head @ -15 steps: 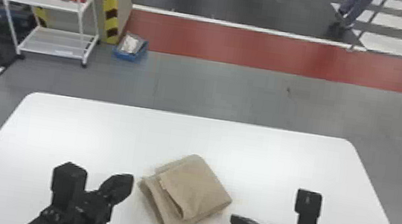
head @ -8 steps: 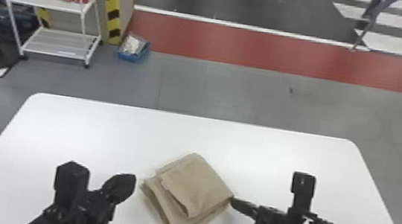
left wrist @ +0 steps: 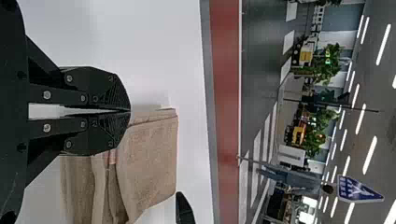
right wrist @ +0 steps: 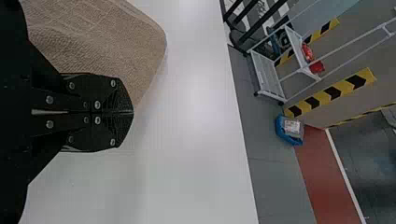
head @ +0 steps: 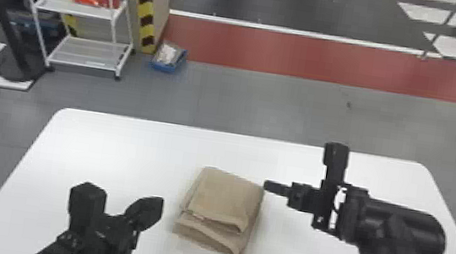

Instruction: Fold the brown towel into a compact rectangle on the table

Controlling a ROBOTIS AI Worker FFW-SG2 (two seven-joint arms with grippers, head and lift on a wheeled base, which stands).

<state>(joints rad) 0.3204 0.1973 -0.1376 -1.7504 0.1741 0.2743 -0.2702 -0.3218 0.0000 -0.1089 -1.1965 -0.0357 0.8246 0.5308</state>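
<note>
Toward the middle of the white table (head: 110, 142), the folded brown towel (head: 225, 200) shows a small tag (left wrist: 112, 156), unreadable, at its near left; the right gripper (head: 266, 185), closed and empty, is by its far right corner; the left gripper (head: 160, 205), equally closed and empty, is to its left.

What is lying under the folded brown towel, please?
The folded brown towel rests on the white table, which shows around it. The patch directly beneath is covered, so whether anything else lies there cannot be told.
</note>
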